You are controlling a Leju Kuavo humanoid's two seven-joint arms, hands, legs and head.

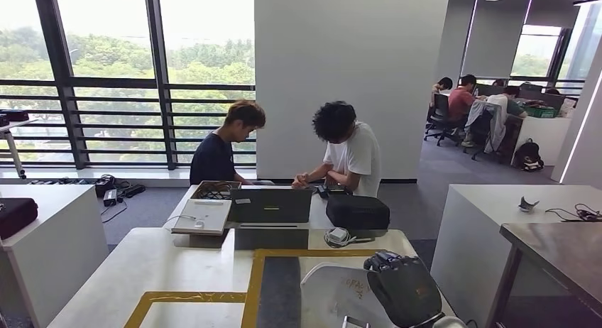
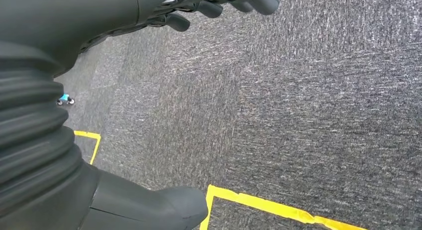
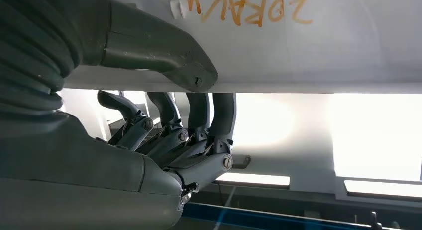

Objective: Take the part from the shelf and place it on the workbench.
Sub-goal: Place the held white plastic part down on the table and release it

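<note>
White sheet part (image 1: 334, 289) looks stiff, light and slick; your right hand (image 1: 403, 287) has fingers (image 3: 209, 115) clamped on its edge, left hand (image 2: 219, 3) fingers loosely apart, over the carpeted floor

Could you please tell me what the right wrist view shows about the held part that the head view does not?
Right wrist view alone: the thumb lies on one face of the white part and the fingers curl under the other, beside orange lettering. Head view alone: the part hangs above the workbench with its yellow tape, two people seated beyond. Both show the right hand gripping the part.
</note>
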